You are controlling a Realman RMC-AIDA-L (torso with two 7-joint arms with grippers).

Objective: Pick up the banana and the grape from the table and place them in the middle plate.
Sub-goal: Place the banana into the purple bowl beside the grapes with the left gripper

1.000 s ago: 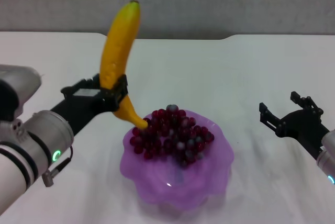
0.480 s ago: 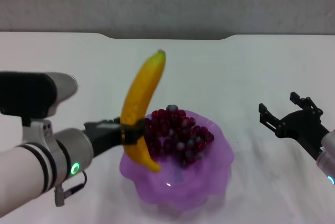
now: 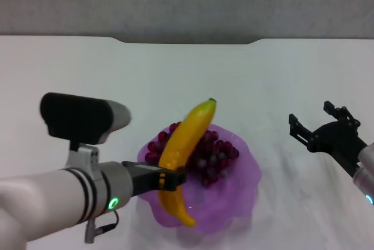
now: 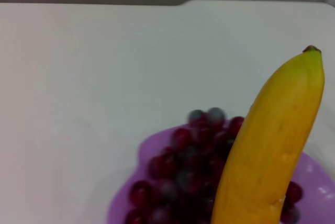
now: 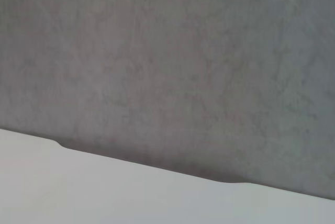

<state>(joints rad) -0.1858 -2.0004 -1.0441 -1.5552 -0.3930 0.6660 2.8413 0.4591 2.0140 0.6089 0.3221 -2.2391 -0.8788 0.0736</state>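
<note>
My left gripper [image 3: 171,179] is shut on the yellow banana [image 3: 186,149], held tilted over the purple scalloped plate [image 3: 243,175]; its lower end hangs over the plate's near side. The bunch of dark red grapes [image 3: 211,152] lies in the plate behind the banana. In the left wrist view the banana [image 4: 272,150] rises in front of the grapes [image 4: 180,164] and the plate [image 4: 128,203]. My right gripper [image 3: 318,126] is open and empty, off to the right of the plate above the white table [image 3: 117,80].
The table's notched far edge [image 3: 187,41] meets a grey wall [image 5: 167,51]. The right wrist view shows only the wall and the table edge [image 5: 146,166].
My left arm has swung right and down, carrying the banana from beside the plate to over it and tilting it lower. The right arm has not moved.
</note>
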